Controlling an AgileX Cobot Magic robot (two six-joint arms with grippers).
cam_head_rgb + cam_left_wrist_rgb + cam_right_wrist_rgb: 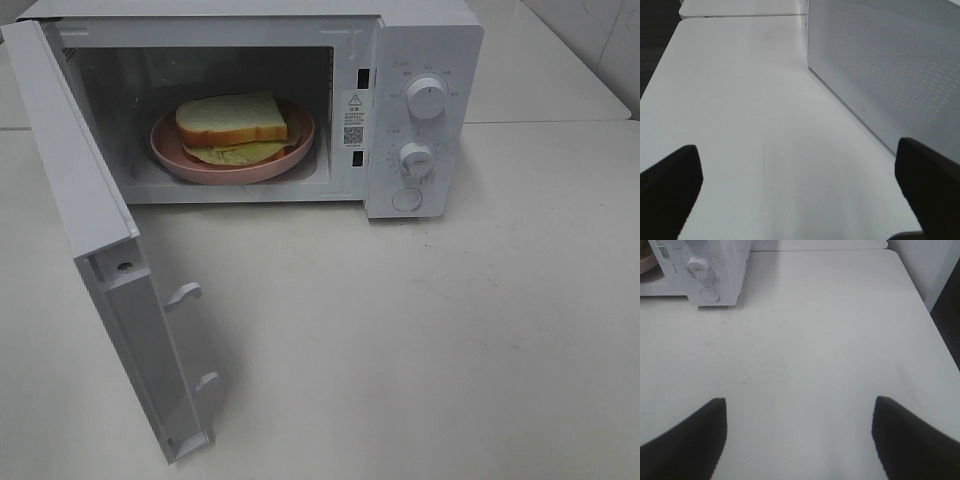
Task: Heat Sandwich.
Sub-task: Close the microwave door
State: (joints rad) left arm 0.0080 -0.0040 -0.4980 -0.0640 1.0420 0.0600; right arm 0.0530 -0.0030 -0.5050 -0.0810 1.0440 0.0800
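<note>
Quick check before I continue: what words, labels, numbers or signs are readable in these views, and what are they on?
No text reads clearly enough to quote.
Sticker on the microwave front, right of the cavity: a warning triangle and a QR-style code; its print is too small to read.
Markings around the upper dial and lower dial: too faint and small to read.
</note>
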